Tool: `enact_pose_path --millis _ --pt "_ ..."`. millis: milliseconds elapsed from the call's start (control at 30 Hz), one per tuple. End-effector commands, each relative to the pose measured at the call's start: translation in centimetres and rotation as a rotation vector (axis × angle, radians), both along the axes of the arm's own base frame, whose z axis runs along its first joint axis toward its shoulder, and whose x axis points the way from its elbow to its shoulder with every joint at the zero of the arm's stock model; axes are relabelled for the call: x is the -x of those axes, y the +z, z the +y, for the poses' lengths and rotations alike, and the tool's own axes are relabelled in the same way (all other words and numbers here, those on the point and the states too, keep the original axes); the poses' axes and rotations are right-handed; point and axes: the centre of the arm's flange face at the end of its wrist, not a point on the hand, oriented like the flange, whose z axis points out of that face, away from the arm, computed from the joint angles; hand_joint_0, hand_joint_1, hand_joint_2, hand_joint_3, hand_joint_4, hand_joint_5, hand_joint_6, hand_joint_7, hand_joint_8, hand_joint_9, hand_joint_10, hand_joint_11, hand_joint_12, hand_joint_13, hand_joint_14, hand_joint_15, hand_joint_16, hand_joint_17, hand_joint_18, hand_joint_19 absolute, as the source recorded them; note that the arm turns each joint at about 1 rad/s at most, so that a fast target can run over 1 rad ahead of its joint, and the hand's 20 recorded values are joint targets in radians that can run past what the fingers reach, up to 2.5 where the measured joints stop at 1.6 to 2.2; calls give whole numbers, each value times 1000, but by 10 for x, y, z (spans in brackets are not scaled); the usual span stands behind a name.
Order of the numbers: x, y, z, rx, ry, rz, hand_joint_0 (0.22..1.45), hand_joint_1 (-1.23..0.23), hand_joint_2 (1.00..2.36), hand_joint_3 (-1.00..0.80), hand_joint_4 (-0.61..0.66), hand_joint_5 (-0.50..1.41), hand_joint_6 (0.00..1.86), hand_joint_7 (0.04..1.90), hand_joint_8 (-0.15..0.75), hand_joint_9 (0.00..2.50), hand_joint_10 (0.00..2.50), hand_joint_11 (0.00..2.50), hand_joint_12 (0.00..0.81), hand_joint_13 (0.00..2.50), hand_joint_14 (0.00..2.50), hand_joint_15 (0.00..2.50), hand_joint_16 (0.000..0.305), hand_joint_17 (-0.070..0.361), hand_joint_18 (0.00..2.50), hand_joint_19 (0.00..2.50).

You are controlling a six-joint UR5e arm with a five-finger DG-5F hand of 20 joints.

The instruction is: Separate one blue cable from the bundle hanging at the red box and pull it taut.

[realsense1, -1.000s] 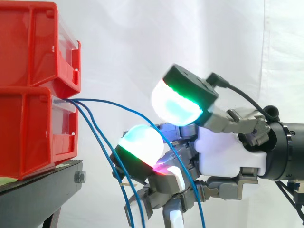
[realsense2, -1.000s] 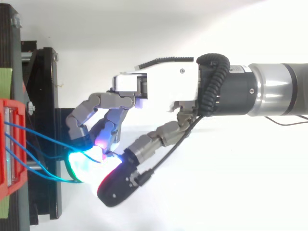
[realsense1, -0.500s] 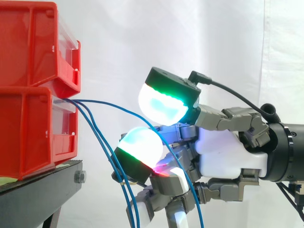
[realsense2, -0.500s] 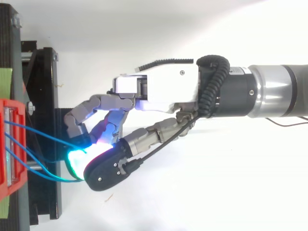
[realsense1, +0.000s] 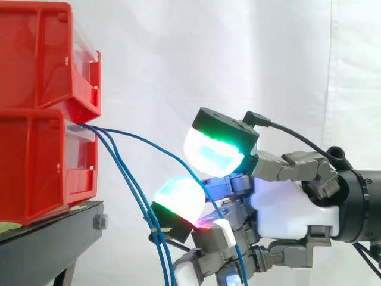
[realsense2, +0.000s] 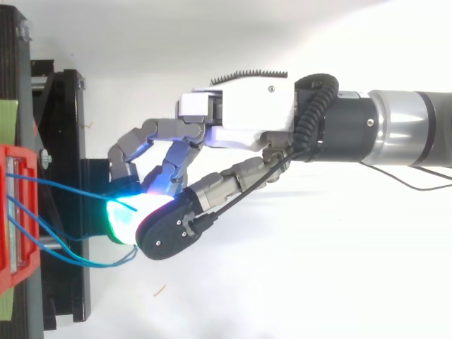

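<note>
One blue cable (realsense1: 143,140) pinched by curled hand (realsense1: 292,202) (between pads (realsense1: 211,156)).

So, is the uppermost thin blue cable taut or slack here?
Slack: the uppermost thin blue cable bows in a curve from the red plastic box down past the hand.

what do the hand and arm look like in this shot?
Hand: white palm shell, grey segmented metal fingers, thick rounded fingertip pads glowing white-cyan with green bands, set in black housings. Arm: black wrist section, then a silver-grey cylinder.
</note>
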Motion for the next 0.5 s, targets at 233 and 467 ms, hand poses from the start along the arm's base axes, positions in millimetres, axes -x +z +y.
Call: enact_pose_path --millis 233,467 --pt "0 0 -1 -3 -11 -3 618 -530 1006 -426 188 -184 790 1073 354 1047 18 965 404 898 18 541 50 113 1014 677" --pt "-1 0 2 -5 -8 -3 613 -531 1013 -306 195 -205 831 1093 355 1005 19 994 406 909 17 557 51 114 1020 695"
